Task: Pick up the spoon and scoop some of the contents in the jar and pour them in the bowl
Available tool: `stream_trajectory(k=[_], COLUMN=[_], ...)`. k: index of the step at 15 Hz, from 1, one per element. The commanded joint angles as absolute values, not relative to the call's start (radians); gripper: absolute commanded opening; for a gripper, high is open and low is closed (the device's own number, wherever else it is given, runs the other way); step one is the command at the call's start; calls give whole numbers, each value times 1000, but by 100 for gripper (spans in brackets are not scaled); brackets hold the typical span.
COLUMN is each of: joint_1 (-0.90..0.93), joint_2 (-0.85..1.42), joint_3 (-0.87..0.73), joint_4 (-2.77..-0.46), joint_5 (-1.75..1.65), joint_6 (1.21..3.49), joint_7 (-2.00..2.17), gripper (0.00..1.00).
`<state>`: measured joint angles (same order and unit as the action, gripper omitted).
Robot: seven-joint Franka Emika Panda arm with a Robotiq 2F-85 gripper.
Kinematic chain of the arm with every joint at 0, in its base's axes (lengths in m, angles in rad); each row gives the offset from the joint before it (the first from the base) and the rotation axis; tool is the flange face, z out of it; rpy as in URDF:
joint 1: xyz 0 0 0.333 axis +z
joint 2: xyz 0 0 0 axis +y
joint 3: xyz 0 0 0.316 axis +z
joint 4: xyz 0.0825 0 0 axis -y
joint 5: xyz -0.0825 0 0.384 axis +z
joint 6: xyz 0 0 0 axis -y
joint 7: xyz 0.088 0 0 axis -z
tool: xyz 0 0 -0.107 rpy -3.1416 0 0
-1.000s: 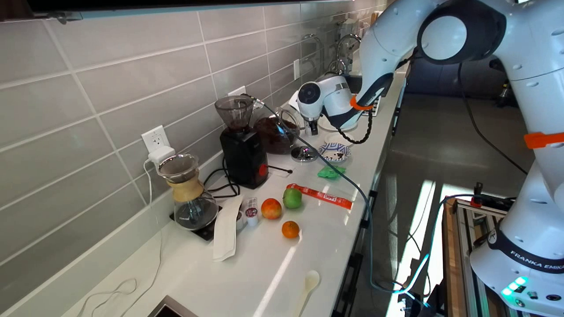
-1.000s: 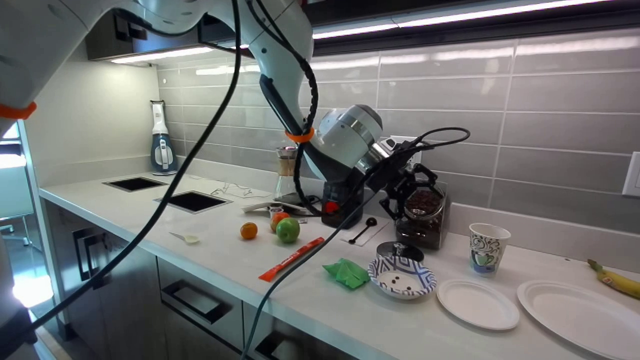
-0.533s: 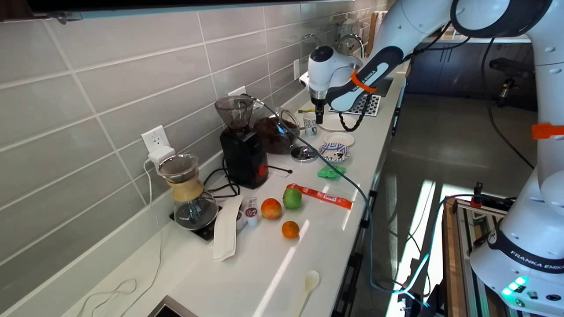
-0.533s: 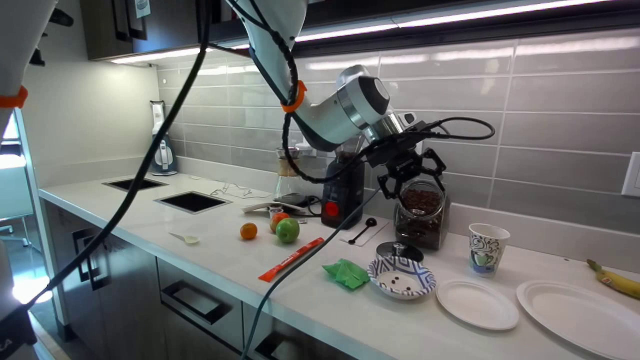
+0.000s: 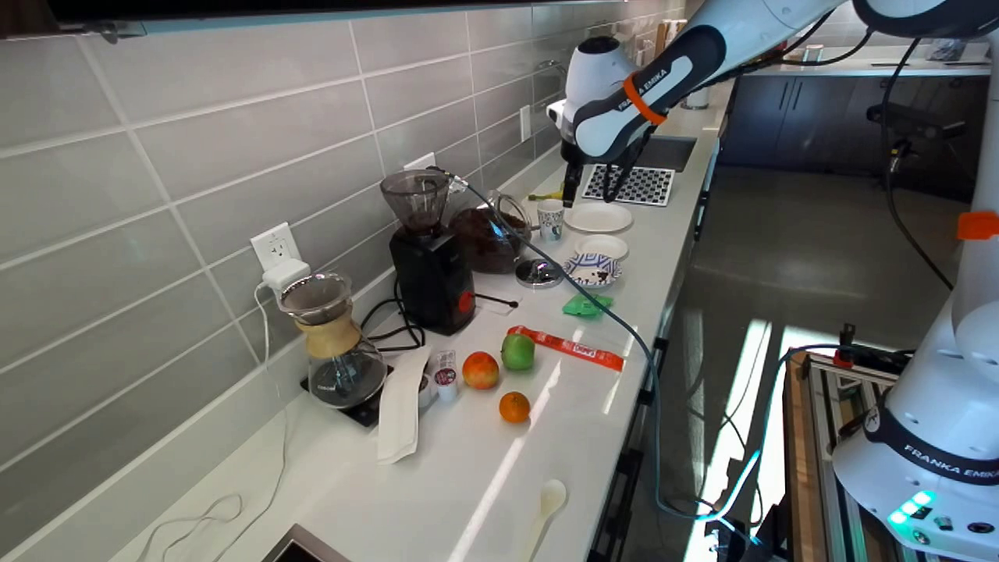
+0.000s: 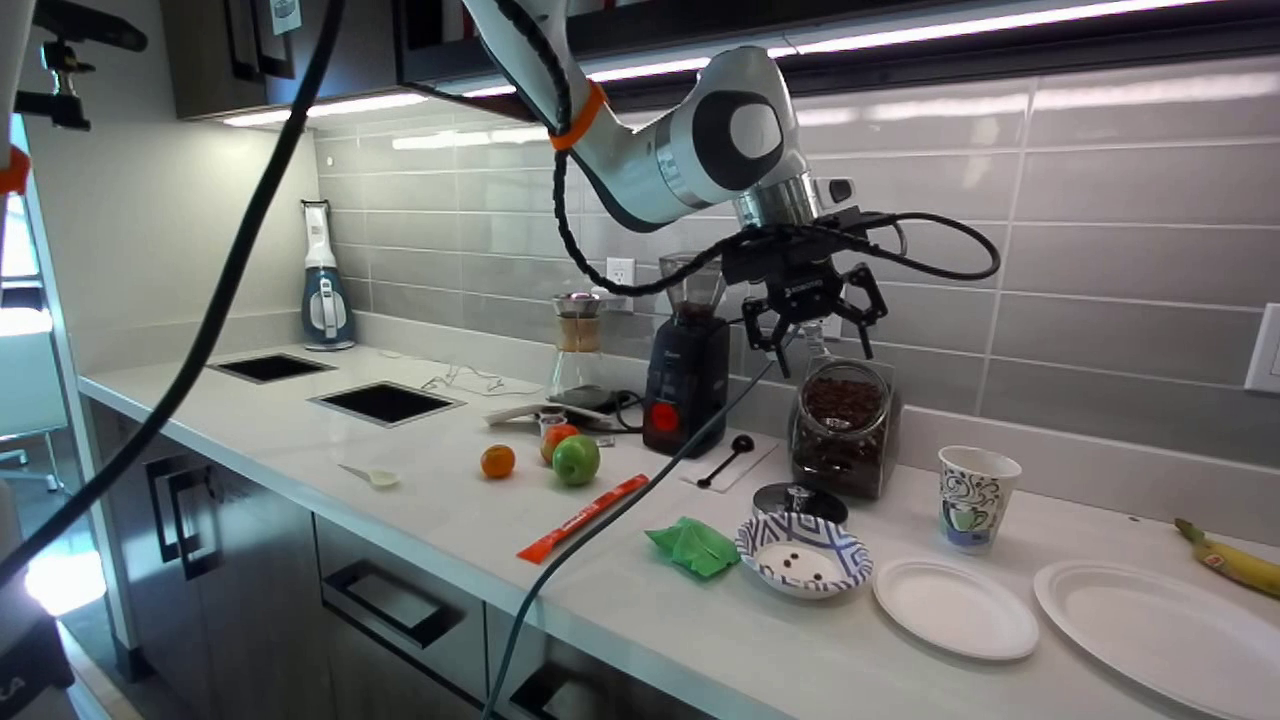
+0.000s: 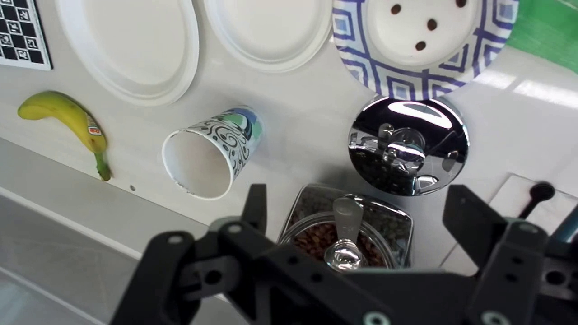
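Gripper (image 6: 825,362) open above the jar (image 6: 880,440)

You have the fingers (image 7: 257,205) spread wide, with the jar below them. In your wrist view the clear spoon (image 7: 348,219) shows between the fingers, lower than the gripper, sticking out of the jar's mouth over brown beans (image 7: 314,237). Also below the gripper, out toward the front edge of the counter (image 6: 420,490), sits the blue-patterned bowl (image 7: 397,31), a few dark beans (image 7: 432,25) inside, just beside the shiny lid (image 7: 408,149).

Jar (image 6: 843,445): clear glass, mouth uncovered, dark brown beans (image 7: 314,236) inside, upright on counter (image 7: 309,117) | Spoon (image 7: 347,220): clear, in jar's mouth, one end projecting above rim | Bowl (image 7: 398,32): white, blue geometric rim, upright, few beans inside; wrist view, at jar's 1 o'clock.
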<state>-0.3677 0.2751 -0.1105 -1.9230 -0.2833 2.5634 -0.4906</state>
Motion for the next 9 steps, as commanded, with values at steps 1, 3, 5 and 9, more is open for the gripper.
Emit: stream_trajectory(k=[1, 3, 5, 9], joint_1=[-355, -338, -334, -333], joint_2=[200, 234, 214, 205], joint_3=[-123, -142, -146, -148], joint_4=[-1979, -1941, -1956, -1969], joint_5=[-198, -225, -223, -222], joint_6=[2521, 2544, 2544, 2544], joint_7=[-545, -518, -517, -517], gripper=[100, 100, 100, 100])
